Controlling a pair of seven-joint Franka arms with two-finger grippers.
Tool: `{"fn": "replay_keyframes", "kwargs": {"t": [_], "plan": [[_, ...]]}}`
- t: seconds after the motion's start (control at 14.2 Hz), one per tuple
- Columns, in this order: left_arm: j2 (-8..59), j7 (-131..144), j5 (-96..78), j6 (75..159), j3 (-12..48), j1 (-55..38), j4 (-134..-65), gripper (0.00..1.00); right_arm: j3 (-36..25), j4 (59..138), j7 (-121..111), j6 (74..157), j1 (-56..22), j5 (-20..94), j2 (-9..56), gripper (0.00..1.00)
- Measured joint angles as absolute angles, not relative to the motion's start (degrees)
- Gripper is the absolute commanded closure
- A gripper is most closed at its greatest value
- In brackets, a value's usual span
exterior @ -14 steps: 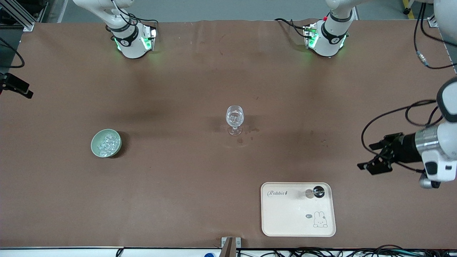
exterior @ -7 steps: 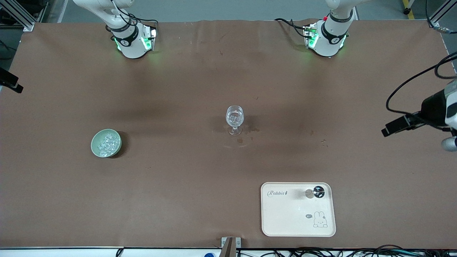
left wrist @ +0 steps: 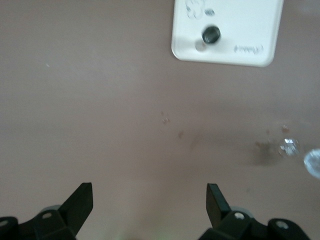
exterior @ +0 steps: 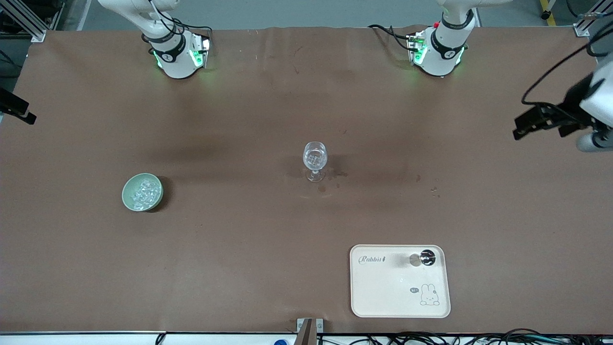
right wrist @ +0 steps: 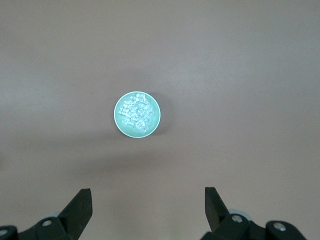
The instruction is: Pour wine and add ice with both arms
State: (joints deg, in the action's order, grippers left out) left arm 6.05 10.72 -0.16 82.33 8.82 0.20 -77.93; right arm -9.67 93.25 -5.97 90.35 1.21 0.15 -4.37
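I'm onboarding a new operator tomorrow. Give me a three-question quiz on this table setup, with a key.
1. True or false: the metal jigger stands on the cream tray.
2. Multiple choice: the ice cubes lie in
A. the wine glass
B. the green bowl
C. the tray
3. Fill in: both the left tool and the right tool are ____ and hold nothing.

Key:
1. True.
2. B, the green bowl, toward the right arm's end of the table; the wine glass stands mid-table.
3. Open.
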Motion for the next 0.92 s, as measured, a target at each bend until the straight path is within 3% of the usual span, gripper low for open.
{"fn": "replay_keyframes", "kwargs": {"t": [0.21,0.42,0.92], "plan": [[-1.7,10.6,-1.0,86.6,5.2,-3.4,-89.3,0.00,-9.7,91.5,-6.0,90.3,1.2,0.2,-4.3,0.01],[-6.5,10.4,-1.0,88.2,4.4,-4.0,-95.6,0.00,-9.7,90.5,-6.0,90.3,1.2,0.3,-4.1,0.01],[-6.8,10.3,0.4,88.6,4.5,-4.2,-94.9,0.00,-9.6,89.0,-6.0,90.3,1.2,0.4,-2.0,0.01]]}}
